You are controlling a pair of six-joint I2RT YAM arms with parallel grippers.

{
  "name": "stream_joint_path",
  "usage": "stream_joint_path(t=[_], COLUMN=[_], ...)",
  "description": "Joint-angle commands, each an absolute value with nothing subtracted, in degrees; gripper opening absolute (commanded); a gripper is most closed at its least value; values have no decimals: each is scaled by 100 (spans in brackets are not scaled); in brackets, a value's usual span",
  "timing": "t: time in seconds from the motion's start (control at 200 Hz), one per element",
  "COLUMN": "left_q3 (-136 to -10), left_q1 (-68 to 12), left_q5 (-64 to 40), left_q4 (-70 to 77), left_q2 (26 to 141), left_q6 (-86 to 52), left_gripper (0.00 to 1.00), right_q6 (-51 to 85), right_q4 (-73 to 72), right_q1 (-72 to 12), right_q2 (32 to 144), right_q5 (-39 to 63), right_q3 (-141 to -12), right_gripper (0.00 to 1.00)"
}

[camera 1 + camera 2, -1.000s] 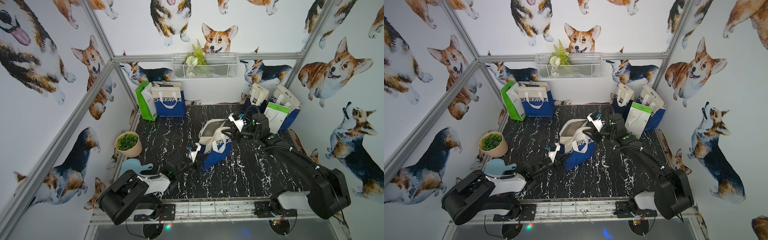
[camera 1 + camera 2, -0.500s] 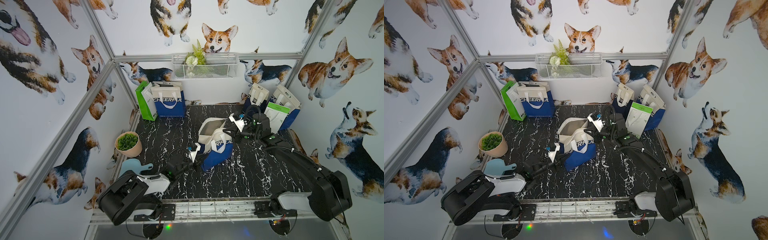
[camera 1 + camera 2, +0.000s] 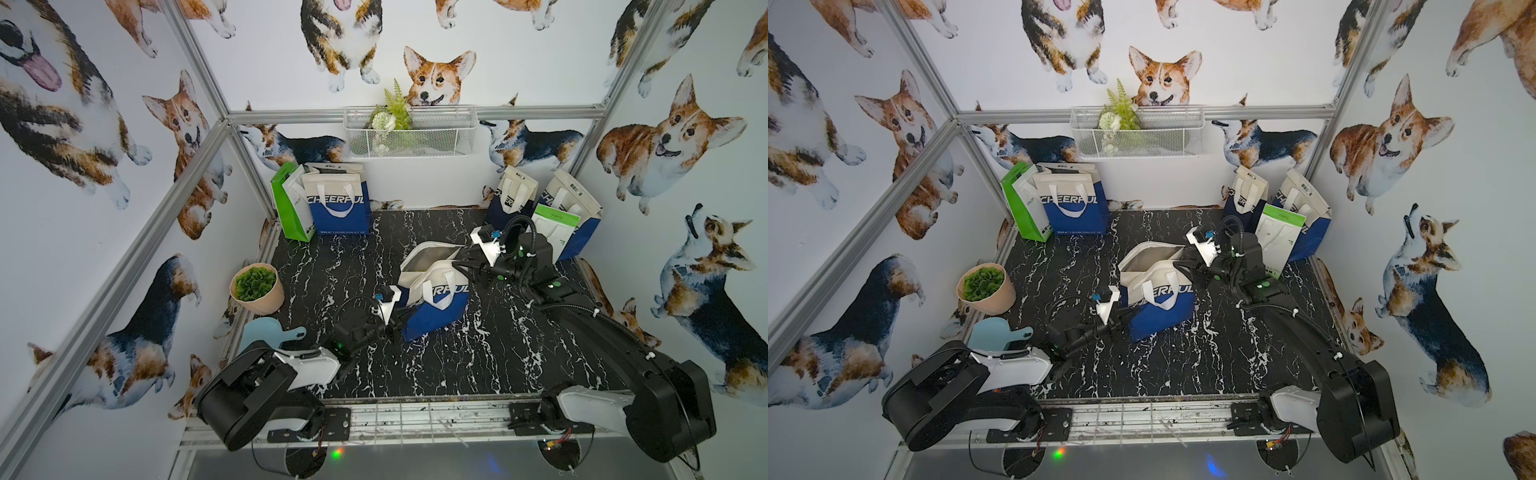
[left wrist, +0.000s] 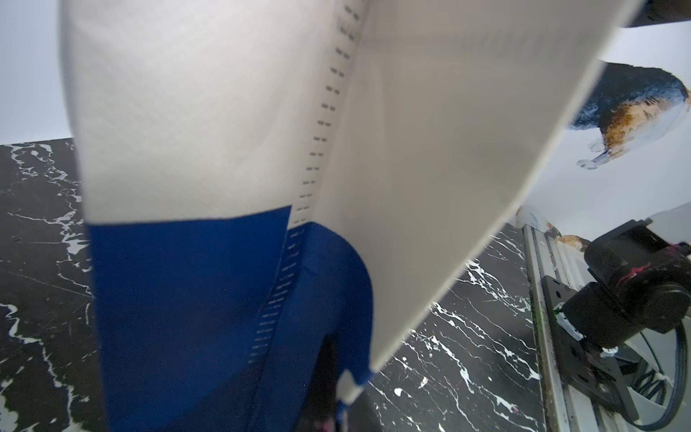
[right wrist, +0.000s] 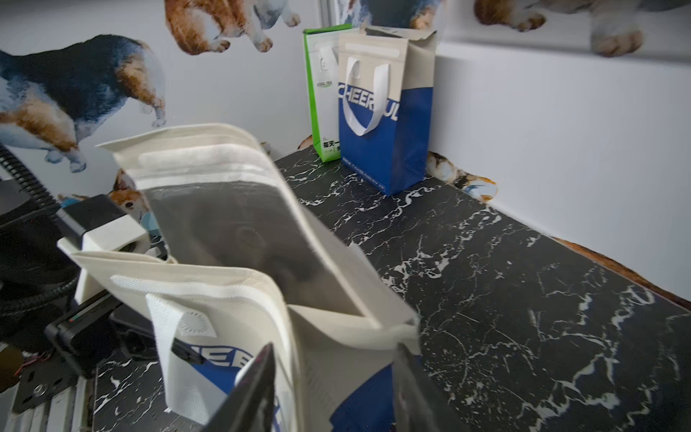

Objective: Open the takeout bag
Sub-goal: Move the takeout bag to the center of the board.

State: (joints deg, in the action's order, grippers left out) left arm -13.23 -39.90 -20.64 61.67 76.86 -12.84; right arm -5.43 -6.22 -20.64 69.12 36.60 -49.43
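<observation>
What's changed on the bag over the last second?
The right gripper has opened and let go of the takeout bag, whose mouth now stands wider open. The left gripper stays shut on the bag's lower side. The bag's spot and the other bags are unchanged.

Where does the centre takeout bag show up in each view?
Top view: takeout bag at the centre of the black marble tabletop.
Top view: same spot.
Left wrist: its seamed side fills most of the picture.
Right wrist: close ahead, mouth open.
Shared landmark: that tabletop.
</observation>
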Motion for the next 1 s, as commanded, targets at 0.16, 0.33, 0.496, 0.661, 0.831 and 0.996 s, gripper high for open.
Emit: stream_joint_path(t=[0.16, 0.33, 0.496, 0.661, 0.831, 0.996], left_q3=[-1353, -1354, -1350, -1353, -1323, -1312], left_q1=[-3996, -3992, -3995, -3998, -3996, -3998], left_q5=[-2109, -2118, -2118, -2112, -2052, -1925], left_q4=[6249, 6257, 6258, 6267, 6275, 6299], left_q2=[7699, 7708, 7699, 7708, 7684, 7684], left_q6=[-1253, -1260, -1262, -1260, -1265, -1285], left_gripper=[0, 0, 0, 0, 6, 23], right_q6=[-71, 174, 102, -97, 4, 262], right_q4=[-1460, -1460, -1228, -853, -1121, -1644], right_q1=[-1868, -1862, -1928, -1971, -2017, -2093], right_q2=[7225, 7734, 7884, 7918, 7875, 7893], right_q5=[4263, 5359, 5703, 5579, 5414, 5148], right_q3=[-4845, -5093, -5244, -5377, -5315, -5279], right_gripper=[66, 64, 41, 0, 0, 0])
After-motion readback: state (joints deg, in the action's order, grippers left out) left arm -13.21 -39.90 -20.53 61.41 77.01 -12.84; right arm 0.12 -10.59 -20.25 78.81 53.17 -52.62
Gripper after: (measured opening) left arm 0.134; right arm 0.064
